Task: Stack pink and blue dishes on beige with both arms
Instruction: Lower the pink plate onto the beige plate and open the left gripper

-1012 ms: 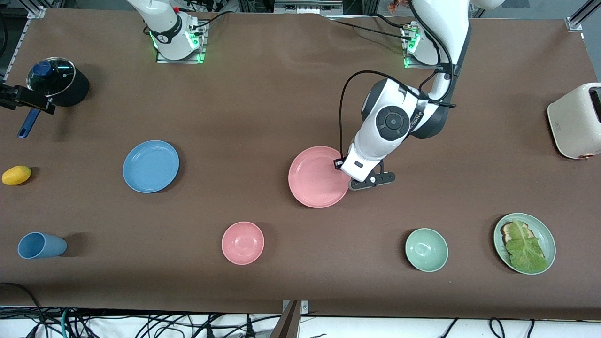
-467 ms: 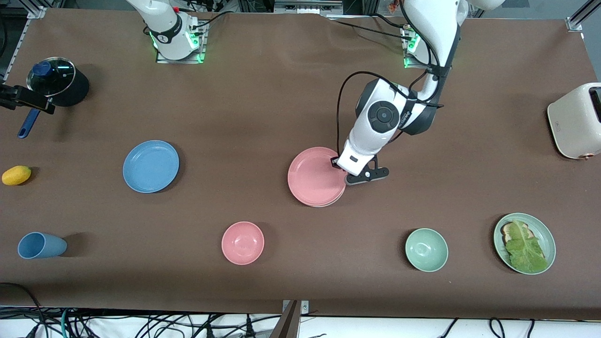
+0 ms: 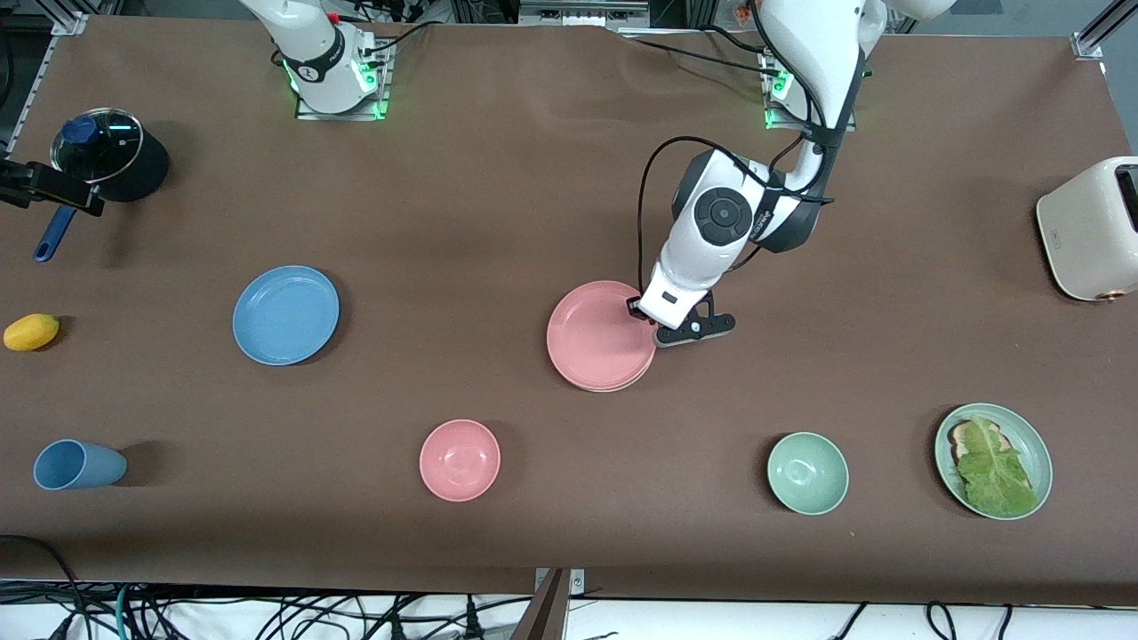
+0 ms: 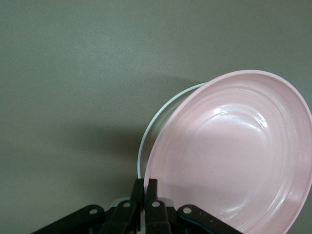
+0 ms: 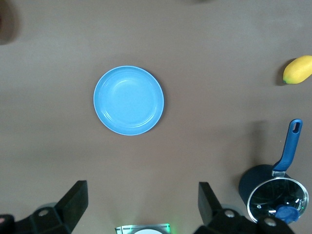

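Note:
The pink plate (image 3: 597,336) lies mid-table, tilted, its rim pinched by my left gripper (image 3: 656,327) at the edge toward the left arm's end. In the left wrist view the left gripper (image 4: 146,184) is shut on the pink plate (image 4: 229,151), and the pale rim of the beige plate (image 4: 161,109) peeks out beneath it. The blue plate (image 3: 285,315) rests flat toward the right arm's end. My right gripper (image 5: 141,202) hangs open and empty high over the table near its base, looking down on the blue plate (image 5: 128,100).
Nearer the camera stand a pink bowl (image 3: 460,460), a green bowl (image 3: 807,473), a green plate with toast and lettuce (image 3: 1031,440) and a blue cup (image 3: 78,464). A lidded pot (image 3: 111,160), a yellow fruit (image 3: 31,332) and a cream toaster (image 3: 1089,229) sit at the table's ends.
The left arm has drawn in slightly and lowered the pink plate, which now looks smaller and sits closer on the plate beneath. The right arm has not moved.

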Controlling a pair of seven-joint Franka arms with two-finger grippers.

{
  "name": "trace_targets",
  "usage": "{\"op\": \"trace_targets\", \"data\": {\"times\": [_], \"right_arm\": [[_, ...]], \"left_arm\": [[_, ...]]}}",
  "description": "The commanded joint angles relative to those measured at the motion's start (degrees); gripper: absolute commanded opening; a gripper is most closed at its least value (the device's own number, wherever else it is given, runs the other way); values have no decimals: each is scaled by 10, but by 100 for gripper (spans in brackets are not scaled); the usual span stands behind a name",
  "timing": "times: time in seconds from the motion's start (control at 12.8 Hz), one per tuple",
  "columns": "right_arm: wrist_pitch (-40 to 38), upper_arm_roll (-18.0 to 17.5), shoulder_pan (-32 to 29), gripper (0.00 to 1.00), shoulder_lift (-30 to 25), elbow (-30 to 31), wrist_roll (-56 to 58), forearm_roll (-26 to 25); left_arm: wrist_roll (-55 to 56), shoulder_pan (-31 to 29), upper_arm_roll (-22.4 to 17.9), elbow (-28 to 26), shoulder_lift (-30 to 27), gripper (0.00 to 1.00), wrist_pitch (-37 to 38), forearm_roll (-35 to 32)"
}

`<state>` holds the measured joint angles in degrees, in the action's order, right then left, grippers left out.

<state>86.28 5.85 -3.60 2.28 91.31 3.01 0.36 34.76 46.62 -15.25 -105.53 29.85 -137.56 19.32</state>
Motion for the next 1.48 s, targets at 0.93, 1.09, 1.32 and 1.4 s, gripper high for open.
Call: {"op": "trace_targets", "data": {"times": [0.93,1.09,1.32,1.4], "right_arm": [[-6,-4,-4,100,1,-7,4,0],[-5,-4,-4,100,1,-7,4,0],[-6,-4,-4,100,1,-7,4,0],[-6,-4,-4,100,1,-7,4,0]], "left_arm": [[11,22,-5,-59,-12,0,-74,-24],[11,22,-4,-58,-11,0,-75,-24],[11,22,-5,-57,-11,21,-75,-24],[10,21,-5,-55,-10,32,-75,-24]]}}
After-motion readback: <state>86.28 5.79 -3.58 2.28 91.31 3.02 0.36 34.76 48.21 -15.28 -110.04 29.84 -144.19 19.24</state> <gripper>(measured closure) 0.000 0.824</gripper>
